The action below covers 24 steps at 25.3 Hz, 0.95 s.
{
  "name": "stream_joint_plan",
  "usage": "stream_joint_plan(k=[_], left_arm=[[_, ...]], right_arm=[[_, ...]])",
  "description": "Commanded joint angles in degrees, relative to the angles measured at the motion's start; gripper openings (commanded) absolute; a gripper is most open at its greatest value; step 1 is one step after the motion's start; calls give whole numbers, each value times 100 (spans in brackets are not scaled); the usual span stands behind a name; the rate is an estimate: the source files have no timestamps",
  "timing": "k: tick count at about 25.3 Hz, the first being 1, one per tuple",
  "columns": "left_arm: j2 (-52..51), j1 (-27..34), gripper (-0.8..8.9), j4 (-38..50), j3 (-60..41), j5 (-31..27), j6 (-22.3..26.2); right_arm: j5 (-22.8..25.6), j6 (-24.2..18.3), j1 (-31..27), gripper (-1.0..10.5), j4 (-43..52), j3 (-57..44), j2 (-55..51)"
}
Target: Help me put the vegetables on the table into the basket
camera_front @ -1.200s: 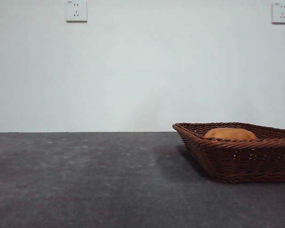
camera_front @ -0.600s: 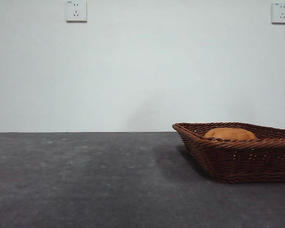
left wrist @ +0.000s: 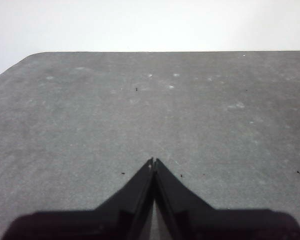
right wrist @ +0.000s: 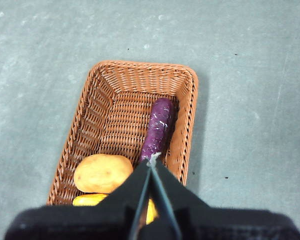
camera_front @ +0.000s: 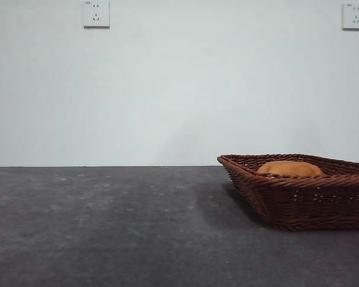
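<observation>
All three vegetables lie inside the basket (right wrist: 135,135) near the counter's right edge: eggplant (right wrist: 157,127), potato (right wrist: 102,172), corn (right wrist: 92,200). The counter (left wrist: 140,115) shows none left. Right gripper (right wrist: 152,160) above the basket and left gripper (left wrist: 153,162) both have jaws closed, empty. Task judged complete.

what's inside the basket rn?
The basket holds a potato, a purple eggplant and a yellow piece, partly hidden behind the right end effector. The eggplant's cap end is covered too.

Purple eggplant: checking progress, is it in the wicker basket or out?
In: the purple eggplant lies inside the reddish-brown woven wicker basket, along one side wall.
</observation>
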Motion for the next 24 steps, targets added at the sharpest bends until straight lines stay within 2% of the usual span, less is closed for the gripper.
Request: stream_joint_plan(k=[1, 7, 9, 11, 12, 15, 18, 24], left_arm=[[2, 15, -3, 39, -55, 20, -35], [2, 15, -3, 39, -55, 20, -35], [2, 15, -3, 39, -55, 20, -35], [2, 15, -3, 39, -55, 20, -35], [2, 15, -3, 39, -55, 20, -35], [2, 15, -3, 39, -55, 20, -35], [2, 15, -3, 37, -55, 20, -35], [2, 15, -3, 39, -55, 20, -35]], right_arm=[[4, 11, 0, 0, 24, 7, 13], [-13, 11, 4, 0, 26, 7, 11], [367, 11, -4, 0, 11, 7, -210], [739, -103, 7, 0, 26, 7, -634], [776, -114, 7, 0, 24, 7, -955], [911, 221, 4, 1, 208, -151, -1985], [1029, 264, 4, 1, 975, -955, -3117], [1078, 352, 4, 1, 2138, -3515, -4817]])
